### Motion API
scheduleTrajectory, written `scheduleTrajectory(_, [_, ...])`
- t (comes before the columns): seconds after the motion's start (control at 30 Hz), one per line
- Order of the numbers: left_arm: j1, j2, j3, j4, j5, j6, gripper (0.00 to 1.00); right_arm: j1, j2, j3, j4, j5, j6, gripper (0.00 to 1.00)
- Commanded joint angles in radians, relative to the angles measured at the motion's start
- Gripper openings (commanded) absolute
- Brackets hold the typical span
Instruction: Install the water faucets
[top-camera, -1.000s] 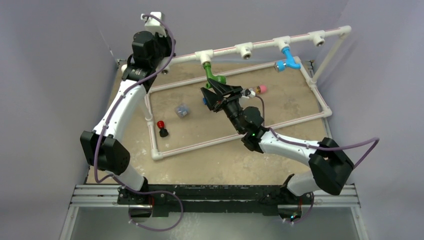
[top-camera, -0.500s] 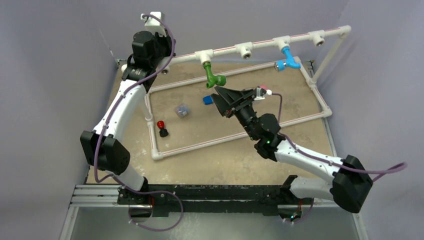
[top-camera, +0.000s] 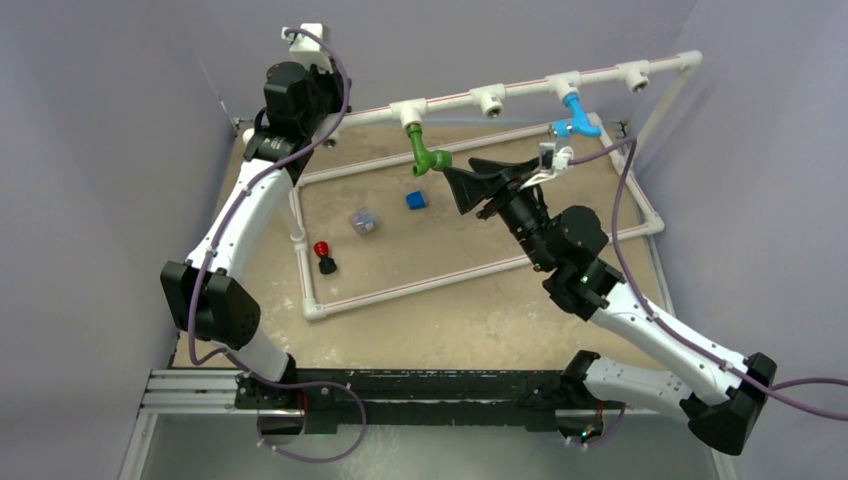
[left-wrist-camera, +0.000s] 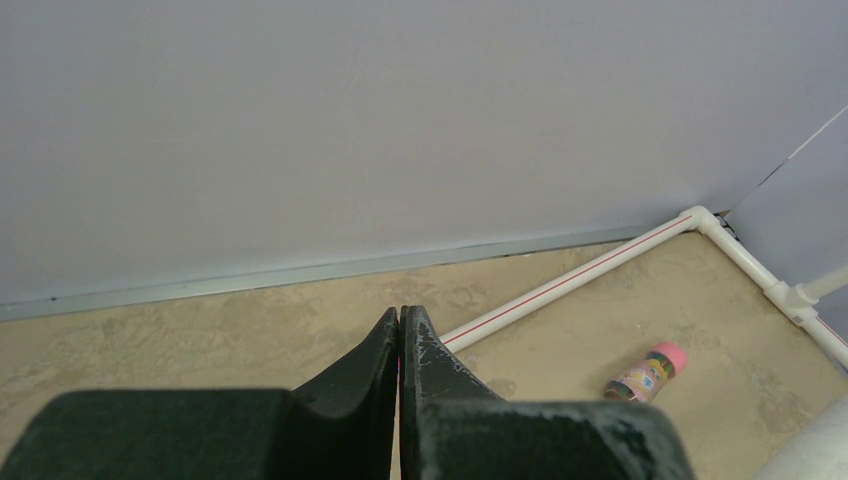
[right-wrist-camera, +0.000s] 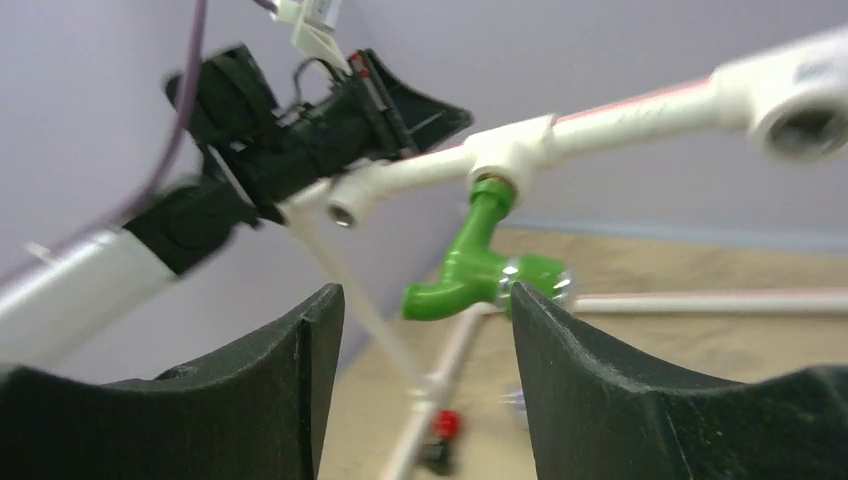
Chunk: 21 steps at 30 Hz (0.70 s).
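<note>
The green faucet (top-camera: 428, 152) hangs from the second T-fitting (top-camera: 410, 110) from the left of the raised white pipe (top-camera: 525, 87) along the far side of the table. The light blue faucet (top-camera: 576, 115) hangs from a fitting further right. The right gripper (top-camera: 458, 190) sits just right of the green faucet — jaws parted, empty, not touching it. The left gripper (left-wrist-camera: 400, 318) is at the far left by the pipe's end — jaws pressed together, holding nothing. A pink-capped cylinder (left-wrist-camera: 646, 372) lies on the tabletop (left-wrist-camera: 200, 330).

Two faucets (top-camera: 428, 152); seemingly five T-fittings (top-camera: 488, 100)
</note>
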Motion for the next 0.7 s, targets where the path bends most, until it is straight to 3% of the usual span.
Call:
scheduleTrajectory(0.0, [-0.021,0.067,-0.073,-0.244,0.046,0.026,0.00,-0.002,-0.003,0.104,-0.173,-0.031,-0.682,0.65])
scheduleTrajectory(0.1, [-0.021,0.068,-0.074,-0.249,0.043,0.027,0.00,-0.003,0.020,0.161,-0.269,-0.111,-0.934,0.67])
scheduleTrajectory(0.33, [-0.021,0.065,-0.075,-0.247,0.045,0.031,0.00,-0.001,-0.025,0.089,-0.180,-0.208,-1.353,0.74])
scheduleTrajectory(0.43, [-0.021,0.068,-0.074,-0.248,0.047,0.030,0.00,0.018,-0.005,0.088,-0.218,-0.240,-1.532,0.76])
scheduleTrajectory(0.67, [-0.021,0.075,-0.074,-0.250,0.049,0.028,0.00,0.081,0.080,0.100,-0.136,-0.197,-1.652,0.78])
